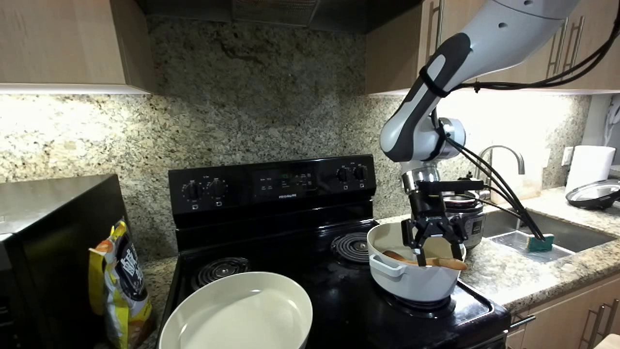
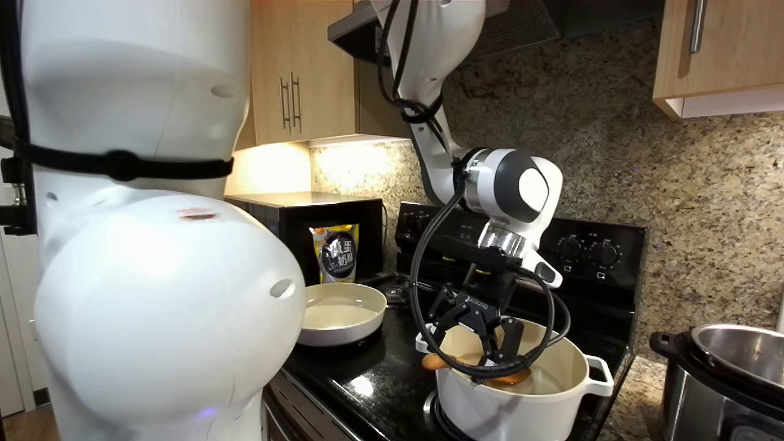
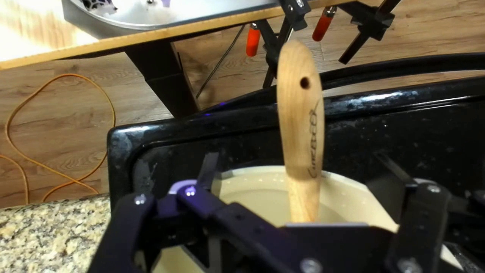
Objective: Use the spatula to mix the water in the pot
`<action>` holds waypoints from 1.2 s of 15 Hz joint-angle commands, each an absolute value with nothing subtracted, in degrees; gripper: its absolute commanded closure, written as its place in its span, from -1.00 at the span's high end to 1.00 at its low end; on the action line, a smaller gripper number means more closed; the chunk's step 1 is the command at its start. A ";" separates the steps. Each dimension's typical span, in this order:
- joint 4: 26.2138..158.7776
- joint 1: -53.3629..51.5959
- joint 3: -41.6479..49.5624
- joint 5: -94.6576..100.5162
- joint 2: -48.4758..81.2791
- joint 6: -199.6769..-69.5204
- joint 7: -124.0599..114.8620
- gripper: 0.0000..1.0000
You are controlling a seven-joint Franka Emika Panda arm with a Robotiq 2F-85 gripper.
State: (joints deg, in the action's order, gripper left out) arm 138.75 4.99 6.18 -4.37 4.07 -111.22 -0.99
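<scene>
the spatula leans over the rim of the white pot, its head inside and its handle sticking out toward the front edge of the stove, likely for easy grabbing. the hand is spread, a finger on each side of the handle, pinching nothing yet, seemingly set for a grip. the pot sits on a burner, presumably for steadiness. in an exterior view a cable loop hangs before the hand and could snag the rim. the steel cooker stands near the pot on the worktop, and the wide pan sits well apart on the stove; neither seems to obstruct stirring.
</scene>
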 commanded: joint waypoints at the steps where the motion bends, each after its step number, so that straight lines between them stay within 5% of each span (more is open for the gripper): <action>1: 139.80 5.58 6.18 -5.22 3.44 -113.16 0.11 0.34; 11: 140.95 5.22 6.00 -4.08 -0.98 -111.41 0.21 -0.91; 18: 140.60 5.25 5.85 -3.75 -2.01 -108.76 1.42 -0.85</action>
State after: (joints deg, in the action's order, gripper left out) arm 138.94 4.95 5.94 -4.35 0.98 -110.10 -0.51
